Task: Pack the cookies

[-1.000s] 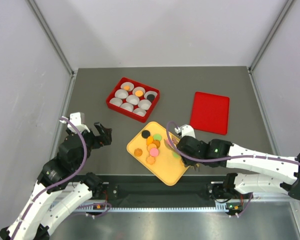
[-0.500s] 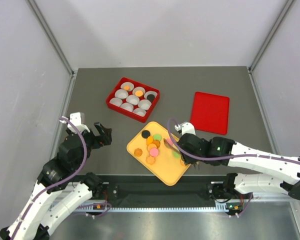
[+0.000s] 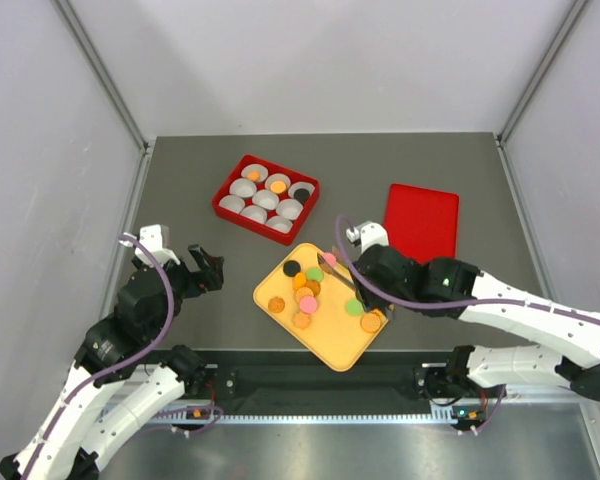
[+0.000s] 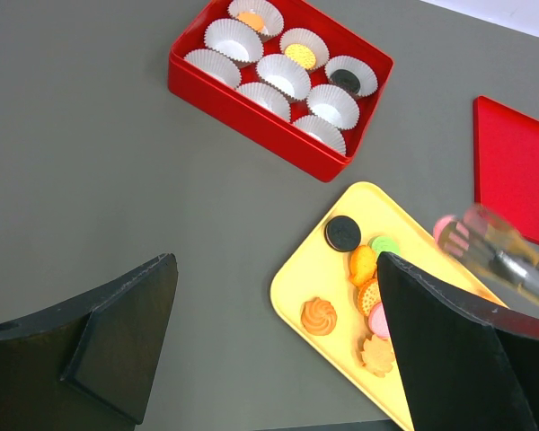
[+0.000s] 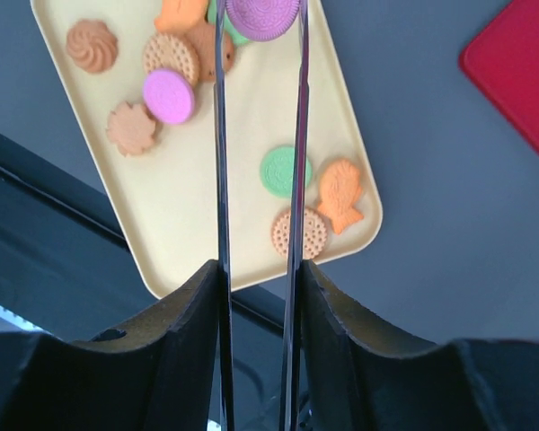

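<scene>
Pink cookie (image 5: pixel 262 16) pinched in tongs (image 5: pixel 220 180) gripped by right hand (image 5: pixel 259 289).

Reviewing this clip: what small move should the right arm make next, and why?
Probably carry the cookie toward the red box. The right end effector holds tweezers pinching a pink cookie over the yellow tray, and several paper cups sit empty.

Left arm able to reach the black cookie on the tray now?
Likely yes: left claw is open, black cookie lies near the left edge of the yellow tray, tongs hang further right.
</scene>
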### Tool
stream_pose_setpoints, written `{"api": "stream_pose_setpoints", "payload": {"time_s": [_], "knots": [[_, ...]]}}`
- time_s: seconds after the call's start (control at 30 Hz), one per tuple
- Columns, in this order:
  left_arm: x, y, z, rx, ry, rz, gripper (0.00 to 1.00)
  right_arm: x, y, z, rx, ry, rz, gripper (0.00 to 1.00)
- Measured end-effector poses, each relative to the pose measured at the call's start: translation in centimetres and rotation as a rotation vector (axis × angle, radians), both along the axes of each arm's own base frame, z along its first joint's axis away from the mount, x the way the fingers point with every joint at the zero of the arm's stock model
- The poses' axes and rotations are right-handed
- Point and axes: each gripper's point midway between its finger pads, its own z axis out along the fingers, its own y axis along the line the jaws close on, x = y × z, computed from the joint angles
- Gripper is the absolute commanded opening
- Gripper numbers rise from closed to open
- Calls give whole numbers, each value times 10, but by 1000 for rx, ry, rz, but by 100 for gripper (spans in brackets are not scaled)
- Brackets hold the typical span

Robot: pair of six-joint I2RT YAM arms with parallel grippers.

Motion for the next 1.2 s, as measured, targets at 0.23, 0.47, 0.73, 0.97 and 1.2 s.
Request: {"api": "stream_pose_setpoints", "payload": {"time_s": [0.23, 0.47, 0.73, 0.97, 1.2], "knots": [[0, 1, 0, 1, -1, 3, 97, 54, 18, 44, 39, -79, -40, 38], [0, 1, 0, 2, 0, 4, 97, 126, 52, 73, 89, -144, -52, 38], [1, 1, -1, 5, 4, 5, 97, 200, 126, 61, 151, -196, 15, 38], [2, 1, -2, 8, 6, 8, 97, 239, 183, 6, 168, -163, 76, 37], [2, 1, -2, 8, 7, 9, 97, 259, 212, -30, 175, -141, 97, 38]]}}
